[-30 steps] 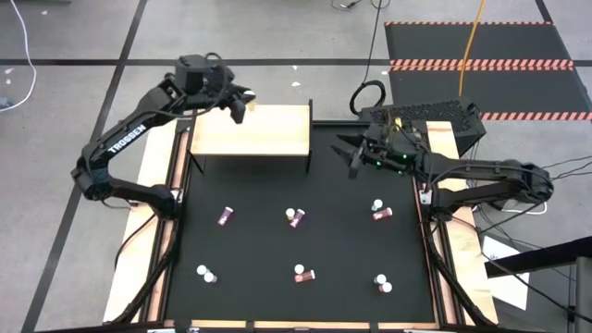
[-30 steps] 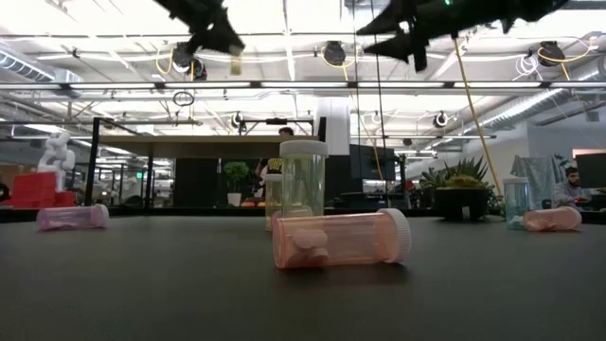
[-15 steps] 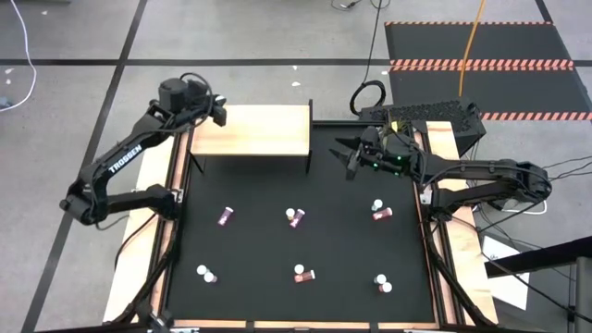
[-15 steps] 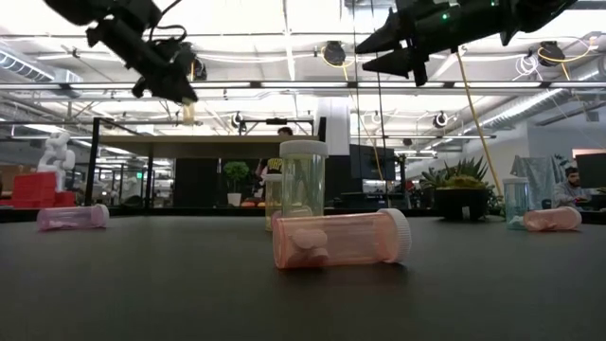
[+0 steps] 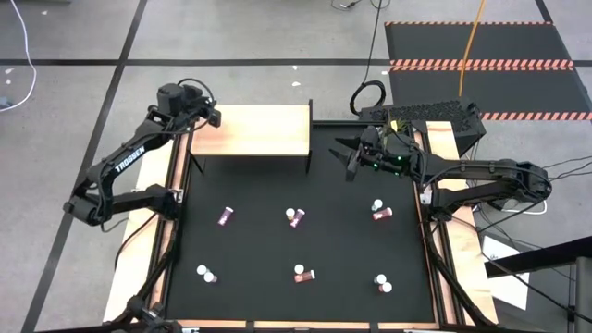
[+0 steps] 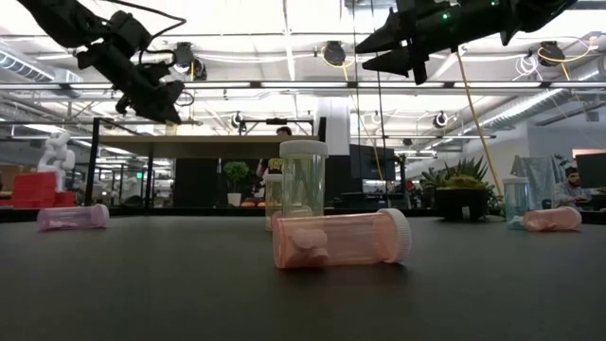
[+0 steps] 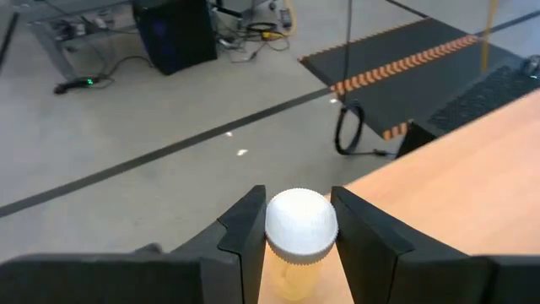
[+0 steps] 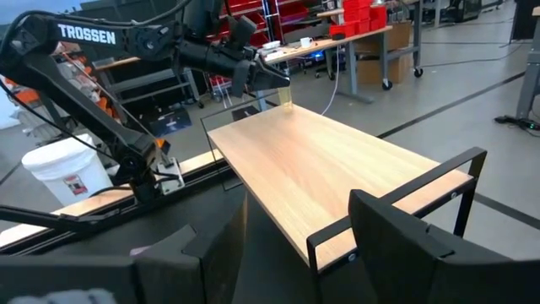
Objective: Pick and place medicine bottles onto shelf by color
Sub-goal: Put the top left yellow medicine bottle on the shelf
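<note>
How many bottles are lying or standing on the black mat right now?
11. Far row: one left, two middle, two right. Near row: two left, two middle, two right. A twelfth is held in the left gripper above the shelf.

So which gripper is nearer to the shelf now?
Left. The left gripper holds a yellowish bottle at the shelf's left end; the right gripper hovers beside its right end.

The left gripper (image 5: 212, 117) is held up over the far left corner of the shelf (image 5: 252, 131) with its fingers pinched on a yellowish bottle (image 7: 300, 226), while the right gripper (image 5: 346, 156) is kept open beside the shelf's right end.
</note>
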`<state>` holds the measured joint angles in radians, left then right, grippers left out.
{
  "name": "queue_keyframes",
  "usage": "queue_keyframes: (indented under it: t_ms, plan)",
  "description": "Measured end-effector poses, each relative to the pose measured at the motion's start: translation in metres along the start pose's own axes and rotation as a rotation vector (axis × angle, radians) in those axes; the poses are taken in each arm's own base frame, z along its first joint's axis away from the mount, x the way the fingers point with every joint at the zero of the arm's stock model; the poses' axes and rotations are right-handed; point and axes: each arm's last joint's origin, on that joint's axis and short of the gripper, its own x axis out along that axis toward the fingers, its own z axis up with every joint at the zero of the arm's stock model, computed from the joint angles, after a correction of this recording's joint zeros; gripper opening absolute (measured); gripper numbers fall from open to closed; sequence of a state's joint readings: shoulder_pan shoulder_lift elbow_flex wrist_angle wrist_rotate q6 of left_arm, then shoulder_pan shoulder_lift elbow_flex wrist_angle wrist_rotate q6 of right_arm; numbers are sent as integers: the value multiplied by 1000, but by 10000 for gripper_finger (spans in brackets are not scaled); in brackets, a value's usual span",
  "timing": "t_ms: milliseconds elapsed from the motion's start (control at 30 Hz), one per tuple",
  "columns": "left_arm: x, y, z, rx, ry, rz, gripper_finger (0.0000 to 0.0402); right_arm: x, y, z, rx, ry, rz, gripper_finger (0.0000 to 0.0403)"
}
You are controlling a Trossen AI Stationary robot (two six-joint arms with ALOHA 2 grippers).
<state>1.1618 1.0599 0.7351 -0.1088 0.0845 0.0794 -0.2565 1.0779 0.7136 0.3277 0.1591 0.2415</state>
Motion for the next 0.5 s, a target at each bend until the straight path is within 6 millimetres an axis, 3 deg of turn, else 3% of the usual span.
queue_keyframes:
  t_ms: [500]
  plan:
    - [1, 5, -5, -7, 10, 20, 125, 0, 0, 0, 20, 0, 2, 203]
